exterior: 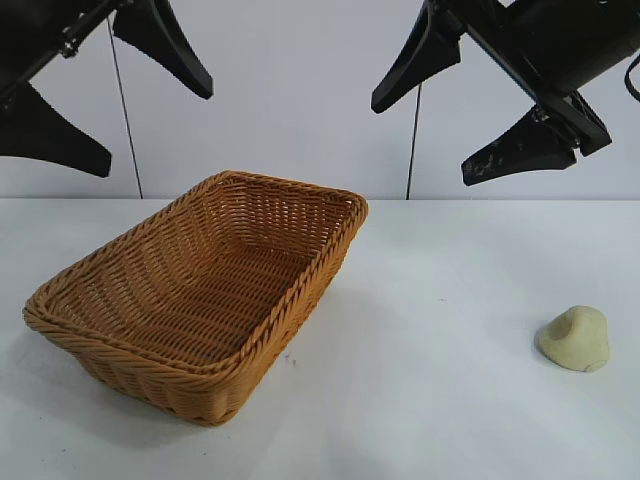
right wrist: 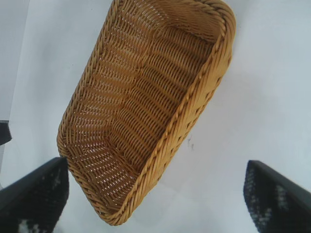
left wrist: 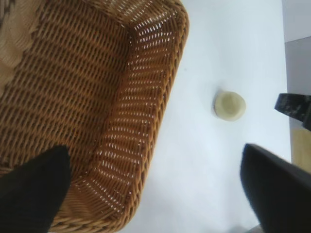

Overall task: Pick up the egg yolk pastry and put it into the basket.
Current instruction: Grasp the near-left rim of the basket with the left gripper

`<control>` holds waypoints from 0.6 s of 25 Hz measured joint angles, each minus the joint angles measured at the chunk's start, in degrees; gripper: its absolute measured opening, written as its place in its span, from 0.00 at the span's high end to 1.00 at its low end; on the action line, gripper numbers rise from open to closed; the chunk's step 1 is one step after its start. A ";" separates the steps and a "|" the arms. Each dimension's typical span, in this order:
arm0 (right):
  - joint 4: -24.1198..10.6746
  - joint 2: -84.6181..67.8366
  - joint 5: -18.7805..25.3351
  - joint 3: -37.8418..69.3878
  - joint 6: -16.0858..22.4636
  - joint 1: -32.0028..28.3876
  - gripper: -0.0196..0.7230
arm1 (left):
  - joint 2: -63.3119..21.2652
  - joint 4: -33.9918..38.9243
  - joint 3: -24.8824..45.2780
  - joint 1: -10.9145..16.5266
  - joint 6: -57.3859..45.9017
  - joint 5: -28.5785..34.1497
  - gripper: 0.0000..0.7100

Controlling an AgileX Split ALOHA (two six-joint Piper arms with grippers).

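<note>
The egg yolk pastry [exterior: 576, 338] is a small pale yellow dome lying on the white table at the right; the left wrist view shows it as a round egg yolk pastry [left wrist: 229, 105] beside the basket. The golden-brown wicker basket [exterior: 150, 352] stands at the left and middle with nothing in it, and both wrist views look down on the basket [left wrist: 172, 58] [right wrist: 214, 73]. My left gripper [exterior: 120, 95] hangs open high above the basket. High over the table's right side my right gripper [exterior: 455, 120] is open too, well above the pastry. Neither holds anything.
The white table [exterior: 430, 300] lies bare between basket and pastry. A pale wall with two thin dark cables [exterior: 125, 120] stands behind. The right gripper's black fingertip [left wrist: 294, 106] shows far off in the left wrist view.
</note>
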 joint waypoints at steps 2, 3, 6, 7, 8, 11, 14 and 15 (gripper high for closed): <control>0.00 0.00 0.00 0.00 0.00 0.00 0.04 | -2.88 1.80 2.92 0.00 -3.10 0.06 0.05; 0.00 0.00 0.00 0.00 0.00 0.00 0.04 | -4.07 2.19 4.27 0.00 -4.42 0.17 0.05; 0.00 0.00 0.00 0.00 0.00 0.00 0.04 | -7.54 2.82 7.66 0.00 -8.75 0.44 0.05; 0.00 0.00 0.00 0.00 0.00 0.00 0.04 | -8.12 2.99 7.94 0.00 -10.28 0.87 0.05; 0.00 0.00 0.03 0.00 0.00 0.00 0.04 | -8.51 3.28 8.07 0.00 -11.99 1.38 0.05; 0.00 0.00 0.03 0.00 0.00 0.00 0.04 | -8.83 5.17 8.17 -0.14 -18.23 2.48 0.05; 0.00 0.00 0.03 0.00 0.00 0.00 0.04 | -8.83 9.94 8.17 -1.72 -25.95 2.94 0.05; 0.00 0.00 0.03 0.00 0.00 0.00 0.04 | -8.83 11.89 8.17 -3.05 -29.69 3.00 0.05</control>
